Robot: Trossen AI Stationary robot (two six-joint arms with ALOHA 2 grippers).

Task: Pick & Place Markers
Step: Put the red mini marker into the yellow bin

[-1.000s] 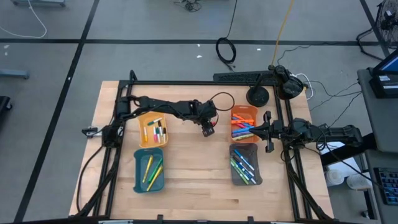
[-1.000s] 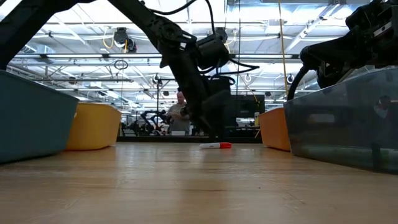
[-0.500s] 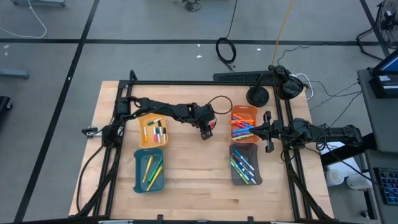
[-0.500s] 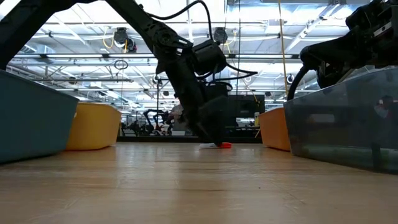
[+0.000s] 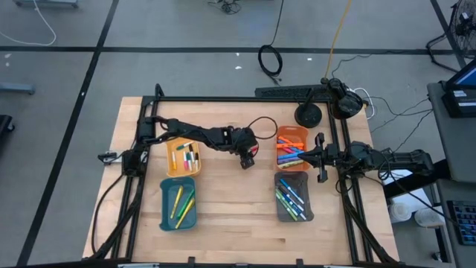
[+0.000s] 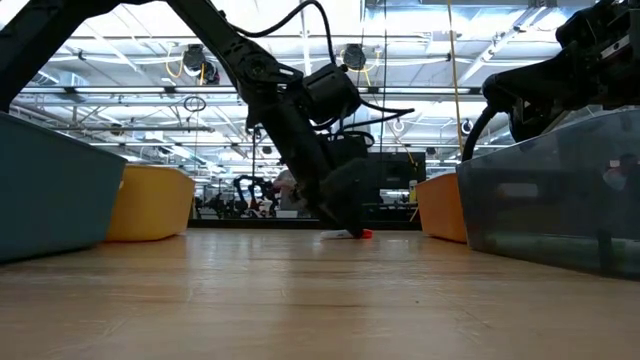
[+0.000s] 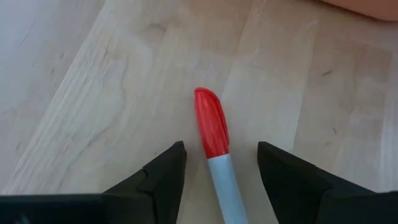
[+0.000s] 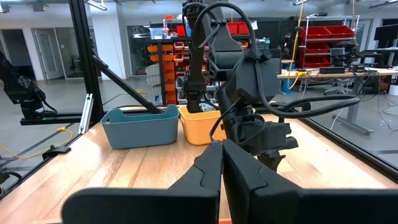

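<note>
Wooden table (image 5: 223,208) w/ four trays. Left gripper (image 7: 219,163) is down at table centre, jaws parted astride a red-capped marker (image 7: 212,127) lying flat: grasp step. Next: clench, lift. Right gripper (image 5: 321,158) waits at 3 o'clock, jaws clenched, empty.

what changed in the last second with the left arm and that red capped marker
The left gripper came down over the red-capped marker lying on the table between the yellow tray and the orange tray. Its open fingers now straddle the marker, which is not yet gripped and has not moved. The right gripper stayed shut by the orange tray, and the trays' contents look unchanged.
</note>
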